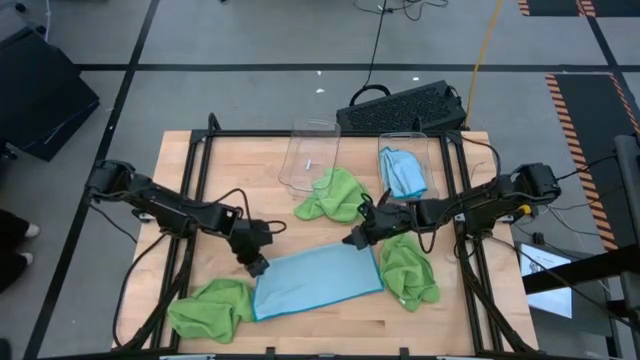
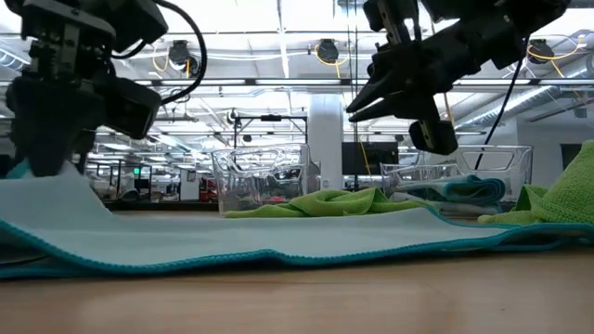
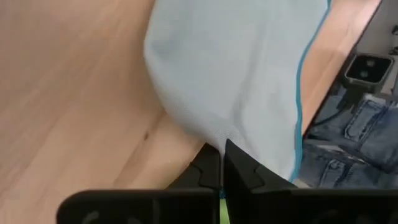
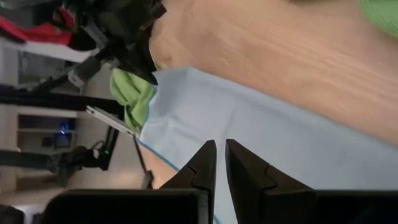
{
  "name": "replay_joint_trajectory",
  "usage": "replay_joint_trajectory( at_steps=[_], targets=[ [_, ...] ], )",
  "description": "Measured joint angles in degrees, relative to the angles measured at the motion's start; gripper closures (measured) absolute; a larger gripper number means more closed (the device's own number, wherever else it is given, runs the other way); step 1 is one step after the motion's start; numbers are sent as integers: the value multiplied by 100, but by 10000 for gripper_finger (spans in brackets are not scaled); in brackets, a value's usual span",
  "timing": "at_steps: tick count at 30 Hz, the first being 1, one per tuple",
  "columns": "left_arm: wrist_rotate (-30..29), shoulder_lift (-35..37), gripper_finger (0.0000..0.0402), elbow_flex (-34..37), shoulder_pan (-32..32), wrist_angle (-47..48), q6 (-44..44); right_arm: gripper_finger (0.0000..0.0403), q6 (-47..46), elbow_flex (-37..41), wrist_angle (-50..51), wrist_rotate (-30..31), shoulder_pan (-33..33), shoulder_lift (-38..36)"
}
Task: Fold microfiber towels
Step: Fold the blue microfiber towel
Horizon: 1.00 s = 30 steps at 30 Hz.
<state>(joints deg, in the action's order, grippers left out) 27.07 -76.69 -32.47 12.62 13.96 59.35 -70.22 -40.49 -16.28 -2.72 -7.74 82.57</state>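
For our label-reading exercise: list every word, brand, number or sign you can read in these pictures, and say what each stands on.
None can be read.
Blue towel, green towels and bins: no print shows.
Keyboard: keys too small to read.
Lit signs in the room behind the table, low view: too blurred to read.

Lt blue towel (image 1: 318,280), teal edging; green towels (image 1: 408,270); black grippers (image 1: 257,266).
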Motion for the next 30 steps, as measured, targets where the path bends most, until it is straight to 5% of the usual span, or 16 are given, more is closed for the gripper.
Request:
replay_joint_trajectory(
  at_steps=[7, 12, 16, 30],
  targets=[
    [116, 13, 399, 0, -17, -60, -15, 376, 469, -182, -436, 478, -374, 3],
    [114, 13, 398, 0, -17, -60, -161, 374, 1025, -1443, 317, 1621, -1081, 278],
    [113, 13, 397, 0, -10, -49, -357, 362, 1932, -2578, 1126, 1926, -1371, 966],
    [-117, 13, 398, -4, 26, -95, -416, 205, 3476, -4922, 1041, 1590, -1797, 3471]
  ],
)
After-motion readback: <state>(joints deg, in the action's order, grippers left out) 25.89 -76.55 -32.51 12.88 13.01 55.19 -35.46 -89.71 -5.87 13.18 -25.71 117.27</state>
